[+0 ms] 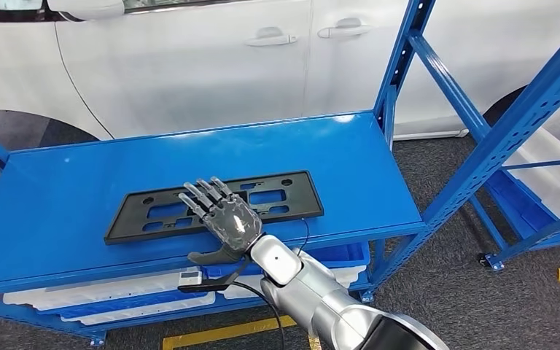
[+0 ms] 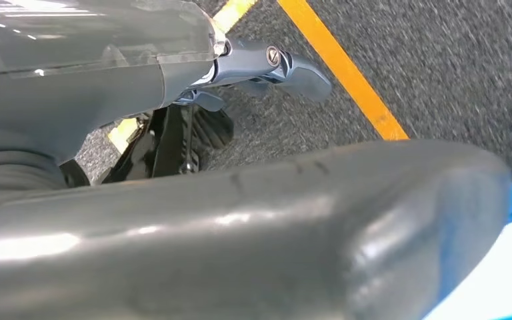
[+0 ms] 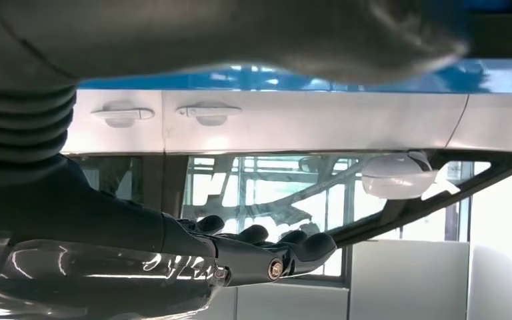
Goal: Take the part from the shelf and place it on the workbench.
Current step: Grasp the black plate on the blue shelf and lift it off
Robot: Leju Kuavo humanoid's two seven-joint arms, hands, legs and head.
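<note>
One hand [image 1: 224, 223] is near, our right, fingers spread and empty, over the near edge of the black part [image 1: 215, 204]; it lies flat on the shelf [image 1: 58, 197], long axis crosswise.

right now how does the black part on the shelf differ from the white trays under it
The black part is a dark, flat frame with cut-out openings; the white trays are pale.
The black part lies partly hidden by the right hand on the top blue shelf; the white trays sit on the level below, mostly hidden by that shelf's front edge.
The right hand hovers open over the black part's near edge, not over the white trays.
Both rest on the same blue rack.
</note>
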